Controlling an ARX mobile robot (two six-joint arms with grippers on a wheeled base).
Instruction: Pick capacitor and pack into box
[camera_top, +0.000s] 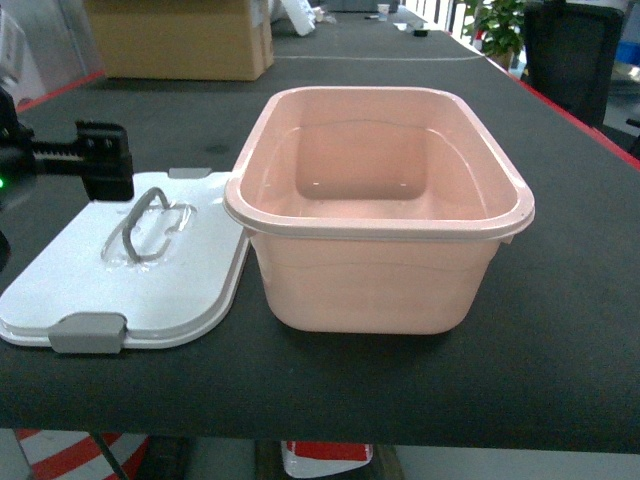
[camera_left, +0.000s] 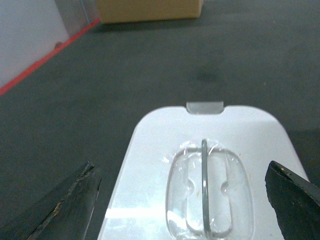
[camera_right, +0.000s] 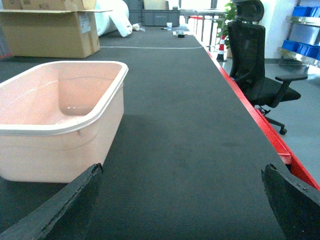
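The box (camera_top: 380, 280) is a pale pink tub standing open on the black table, and its inside shows nothing in it. Its white lid (camera_top: 190, 280) lies flat to its left, grey handle (camera_top: 140, 228) up. My left gripper (camera_top: 105, 165) hovers over the lid's far left side. In the left wrist view it (camera_left: 181, 167) is open, with the lid (camera_left: 150, 165) and its handle (camera_left: 204, 185) below. My right gripper (camera_right: 182, 170) is open and empty over bare mat, to the right of the box (camera_right: 55, 125). No capacitor is in view.
A brown cardboard carton (camera_top: 180, 40) stands at the table's far left. A red edge (camera_right: 255, 115) runs along the table's right side, with a black office chair (camera_right: 255, 60) and blue bins (camera_right: 305, 45) beyond. The near table edge (camera_top: 320, 430) lies close before the box.
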